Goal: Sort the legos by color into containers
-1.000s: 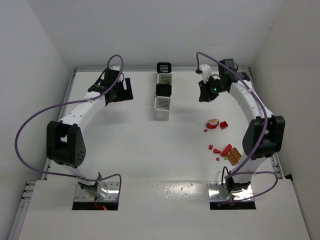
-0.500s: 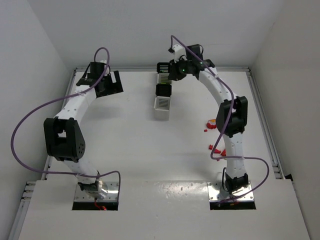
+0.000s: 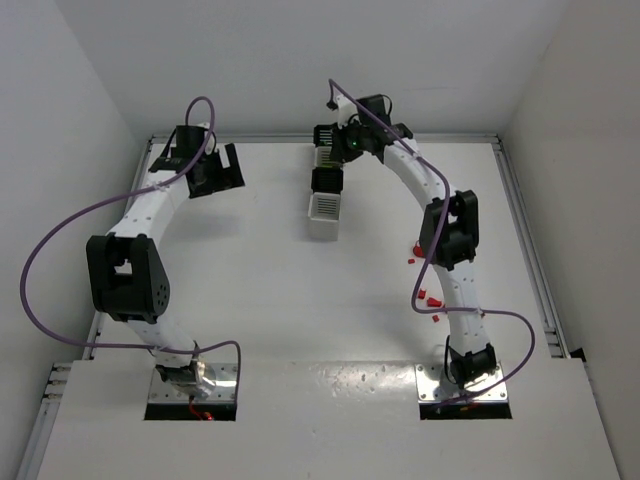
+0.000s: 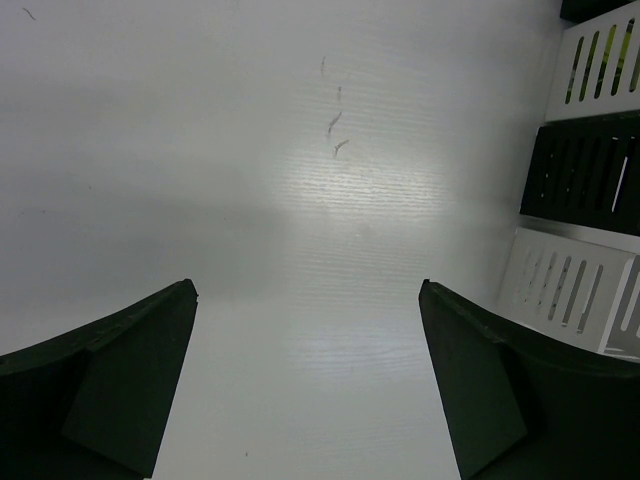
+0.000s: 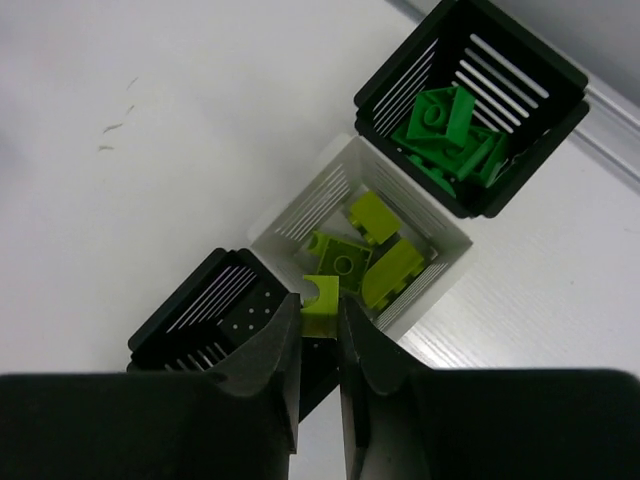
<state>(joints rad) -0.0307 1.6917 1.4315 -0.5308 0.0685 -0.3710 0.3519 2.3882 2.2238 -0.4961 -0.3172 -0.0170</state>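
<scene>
- Legos [image 3: 431, 299], red ones, lie loose on the counter [image 3: 250, 260] close by the right arm's base, not sorted yet.
- Left pincer [image 4: 306, 292] hangs spread wide with nothing in it, well apart from the row of bins.
- Right pincer [image 5: 318, 312] is pinching a lime brick [image 5: 322, 292] right over the seam between the near black bin [image 5: 200, 305] and the white bin [image 5: 305, 210] holding matching lime bricks.
- Reckon it wants a small nudge farther along the row before letting go. The far black bin [image 5: 400, 85] has the dark green ones.
</scene>
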